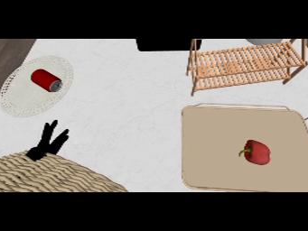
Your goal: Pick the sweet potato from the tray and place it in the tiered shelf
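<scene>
Head view, nearest first: a woven wicker basket [46, 175] fills the lower left corner, and the left hand [48, 142] rises from behind its far edge, fingers [50, 131] straight, spread apart and pointing up, holding nothing. The hand rests there, well apart from everything else on the white counter [129, 113]. The right hand does not show.

Far off to the right of those fingers, level with them, lies a beige tray [209, 149] with thin wire handles. On the tray, toward its right side, sits a red item with a green stem [256, 152]; it looks like a red bell pepper rather than a sweet potato. It lies untouched, well apart from the hand.

Beyond the fingers and slightly left, a round white doily [23, 97] lies on the counter, and a red can [46, 80] lies on its side on it.

Farther back and to the right, beyond the tray's far edge, stands the wooden tiered shelf [246, 63], its slatted levels bare. A dark object [166, 44] sits at the counter's far edge, just left of the shelf.
</scene>
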Available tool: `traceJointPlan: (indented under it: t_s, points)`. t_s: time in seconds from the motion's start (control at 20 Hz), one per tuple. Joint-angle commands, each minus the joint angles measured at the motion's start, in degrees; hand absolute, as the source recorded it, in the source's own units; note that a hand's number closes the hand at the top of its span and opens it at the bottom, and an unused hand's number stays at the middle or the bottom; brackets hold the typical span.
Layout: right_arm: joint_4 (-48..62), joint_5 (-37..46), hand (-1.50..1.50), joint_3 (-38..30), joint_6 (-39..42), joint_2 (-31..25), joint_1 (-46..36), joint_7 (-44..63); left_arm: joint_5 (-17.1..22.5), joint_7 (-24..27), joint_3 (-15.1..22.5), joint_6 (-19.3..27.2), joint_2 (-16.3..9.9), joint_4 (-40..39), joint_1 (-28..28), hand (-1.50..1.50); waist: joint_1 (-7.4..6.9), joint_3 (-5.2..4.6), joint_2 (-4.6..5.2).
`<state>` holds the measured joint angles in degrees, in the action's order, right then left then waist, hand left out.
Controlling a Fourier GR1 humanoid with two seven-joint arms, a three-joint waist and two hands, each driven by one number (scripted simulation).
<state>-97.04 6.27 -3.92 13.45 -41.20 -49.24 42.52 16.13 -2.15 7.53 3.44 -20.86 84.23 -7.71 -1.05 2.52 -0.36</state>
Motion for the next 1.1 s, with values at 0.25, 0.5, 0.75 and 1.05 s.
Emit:
traceJointPlan:
  t_s: [0.25, 0.5, 0.75, 1.05]
  points:
    - [16.1, 0.6, 1.5, 0.5, 5.9, -2.3, -6.2, -9.8, 1.1, -8.0, 0.4, 2.6, 1.6, -2.7, 3.7, 0.0, -0.78, -2.5, 1.33]
    - [23.2, 4.6, 1.5, 2.4, 5.2, -1.6, -7.7, -17.2, 1.0, -8.5, 0.2, 4.0, 2.7, -4.7, 7.7, 0.0, -0.7, -2.49, 1.95]
    - [30.0, 8.7, 1.5, 3.9, 2.3, 0.2, -10.4, -20.8, -0.2, -7.0, 2.1, 3.7, 2.9, -3.5, 4.4, 0.0, -1.59, -2.5, 1.64]
    - [36.0, 12.2, 1.5, 5.1, -1.0, 2.4, -13.0, -25.4, 2.5, -9.2, 0.1, 2.0, 1.4, -4.6, 7.4, 0.0, -0.93, -2.52, 1.58]
